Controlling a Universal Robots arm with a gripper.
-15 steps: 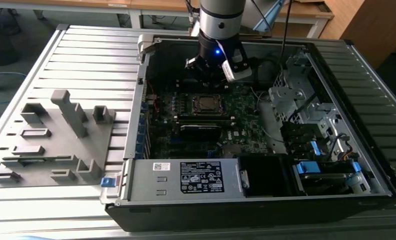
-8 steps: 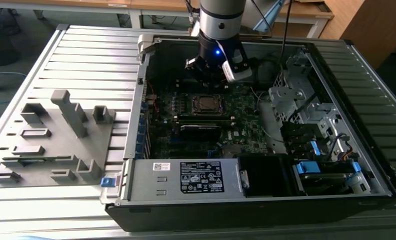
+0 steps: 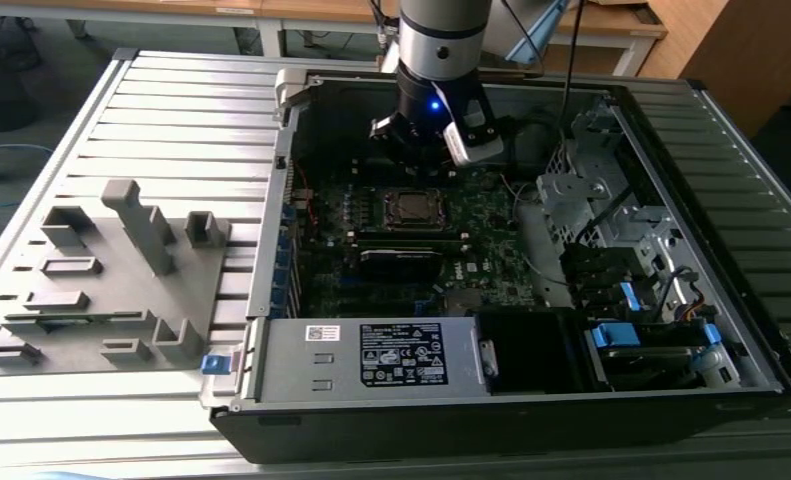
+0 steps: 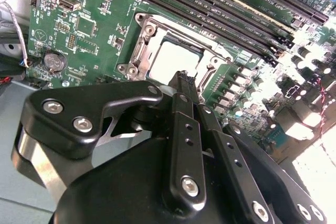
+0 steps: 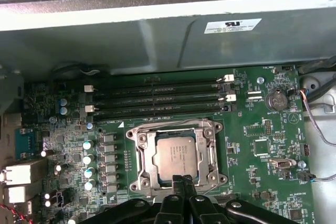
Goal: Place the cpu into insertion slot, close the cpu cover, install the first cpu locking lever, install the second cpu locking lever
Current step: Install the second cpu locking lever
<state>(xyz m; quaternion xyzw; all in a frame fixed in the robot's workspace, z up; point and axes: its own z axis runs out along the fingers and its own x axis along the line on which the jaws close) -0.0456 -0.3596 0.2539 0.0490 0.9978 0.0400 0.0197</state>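
Note:
The cpu (image 5: 176, 156) lies flat in the socket on the green motherboard (image 5: 257, 150), its dull silver top facing up. It also shows as a pale square (image 4: 176, 59) in the second wrist view and as a small square (image 3: 406, 207) in the exterior view. The cpu cover (image 5: 140, 153), a silvery frame, lies down around the chip's edges; its frame (image 4: 140, 51) shows again in the second wrist view. My gripper (image 5: 181, 183) hangs just above the socket's far edge, as the exterior view shows it, with its black fingers pressed together and nothing between them. The gripper (image 4: 185, 78) points at the socket. I cannot make out how the locking levers stand.
Black memory slots (image 5: 157, 100) run beside the socket. The open computer case (image 3: 283, 100) rests on a slatted metal table, with a power supply (image 3: 368, 355) and drive bays (image 3: 622, 230) around the board. A grey fixture block (image 3: 102, 270) sits at the exterior view's left.

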